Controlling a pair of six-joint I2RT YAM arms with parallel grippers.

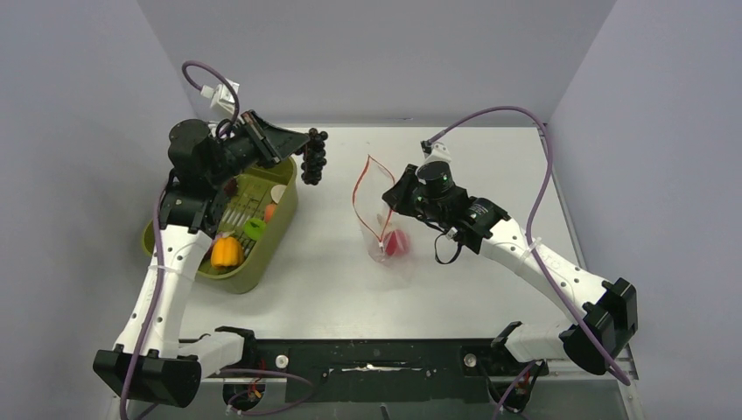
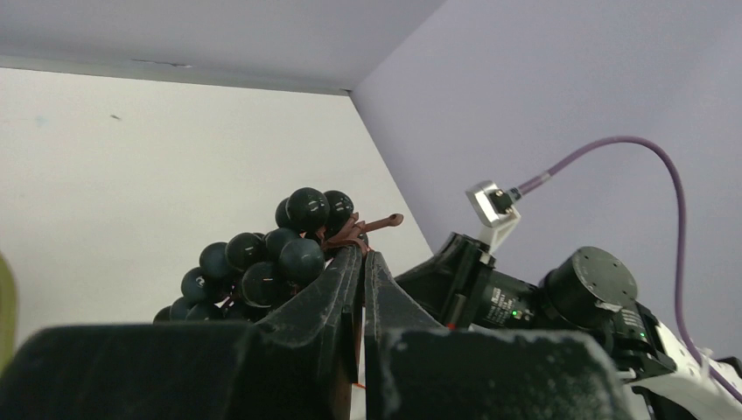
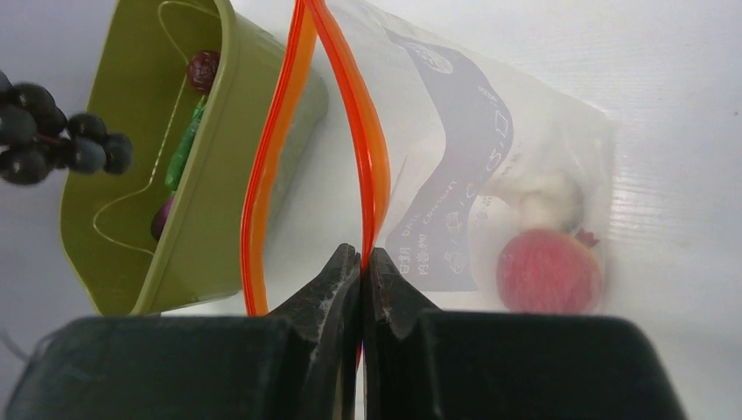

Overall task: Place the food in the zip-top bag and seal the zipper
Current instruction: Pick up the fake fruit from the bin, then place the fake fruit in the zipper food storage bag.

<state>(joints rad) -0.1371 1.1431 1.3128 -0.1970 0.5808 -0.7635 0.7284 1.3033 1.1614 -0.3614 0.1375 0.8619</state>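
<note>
Two claws, both shut tight on something, so here's what we're seeing. Our left claw (image 2: 362, 258) has its fingers pinched together on the brown stem (image 2: 372, 225) of the grape bunch (image 1: 313, 159). The dark grapes dangle in the air above the tabletop (image 1: 332, 289), just off the far right corner of the olive-green tub (image 1: 262, 262) and well clear of the bag. Our right claw (image 3: 360, 262) is squeezed closed on one lip of the zipper (image 3: 262, 175), that thin orange-red strip, and it's holding the mouth up. The two strips bow apart into an open loop facing the tub side. The zip-top bag (image 1: 378, 206) itself sits around the middle of the tabletop, a bit toward the right. Its bottom end points at the near edge and looks to be resting on the surface. Inside it we can make out the red round piece (image 3: 547, 271) down at the closed end, with a whitish lump (image 3: 542, 197) just beside it, though we can't tell what that one is through the plastic. Over by the left edge, the tub has more food in it. We see an orange-yellow piece (image 1: 226, 252) at its near end, a lime piece (image 1: 255, 229) just past that, and a few more bits toward the far end, partly hidden under the left arm.
</note>
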